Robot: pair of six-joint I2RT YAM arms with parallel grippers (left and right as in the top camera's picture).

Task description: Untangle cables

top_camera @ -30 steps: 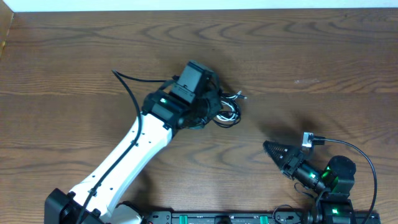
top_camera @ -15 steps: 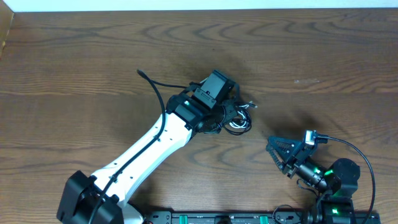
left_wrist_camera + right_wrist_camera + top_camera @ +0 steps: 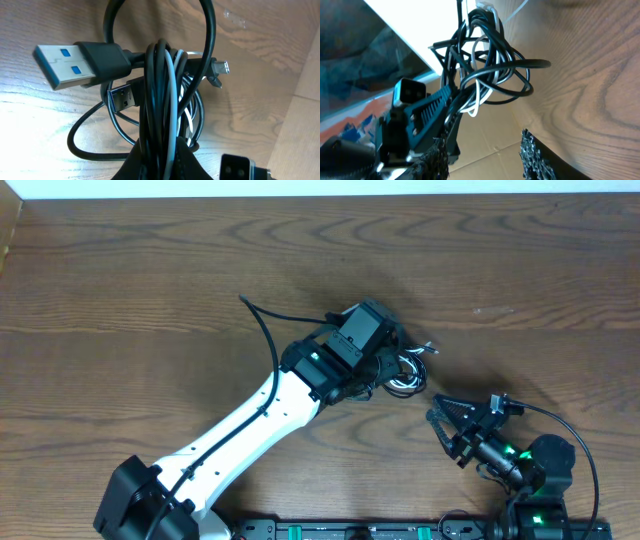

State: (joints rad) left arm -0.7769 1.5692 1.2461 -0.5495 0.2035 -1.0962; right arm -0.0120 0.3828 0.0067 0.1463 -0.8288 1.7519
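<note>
Cables point(image 3: 159, 115) w/ USB-A plug point(image 3: 75, 62) in L jaws

Shows dark brown with wavy, lighter grain lines all over the bench point(image 3: 120, 260). Reads glossy black on most of the cables point(image 3: 155, 100), with one white cord point(image 3: 479, 97) among them. Carries a silver shell and two blue insets on the large plug point(image 3: 62, 65), next to a black housing. Pairs white shells with black joints on the left arm point(image 3: 240, 430). Looks matte black on the right claw point(image 3: 445, 420), plus small green lights on the right arm point(image 3: 520, 458) behind it.
</note>
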